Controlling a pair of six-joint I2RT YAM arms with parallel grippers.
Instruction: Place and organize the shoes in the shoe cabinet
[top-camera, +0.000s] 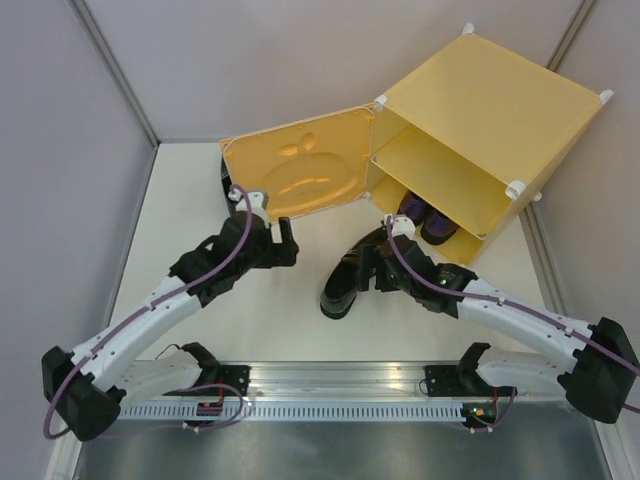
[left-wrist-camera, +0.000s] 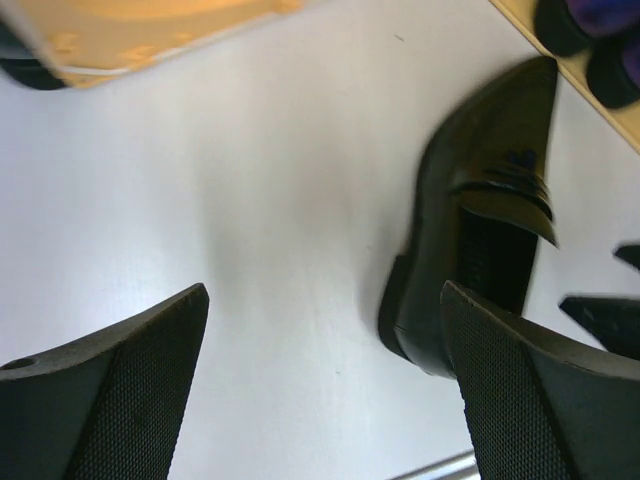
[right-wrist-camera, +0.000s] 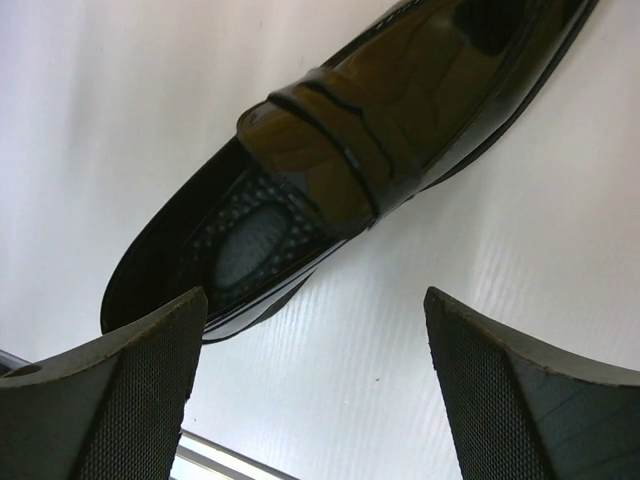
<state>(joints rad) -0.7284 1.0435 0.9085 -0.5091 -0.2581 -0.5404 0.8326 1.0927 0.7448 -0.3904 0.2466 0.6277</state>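
Shoes are partly stored: the purple pair (top-camera: 425, 215) sits in the lower compartment of the cabinet (top-camera: 480, 100) at the far right corner of the bench (top-camera: 270, 330), while one black shoe (top-camera: 348, 278) lies mid-bench before the opening. A dark shape (top-camera: 227, 180) behind the open door (top-camera: 300, 175) may be its mate. Both pincers are spread and empty, the right gripper (right-wrist-camera: 315, 300) over the black shoe and the left gripper (left-wrist-camera: 325, 295) beside it.

Glossy black shoe (right-wrist-camera: 380, 140), matt table (right-wrist-camera: 150, 110)
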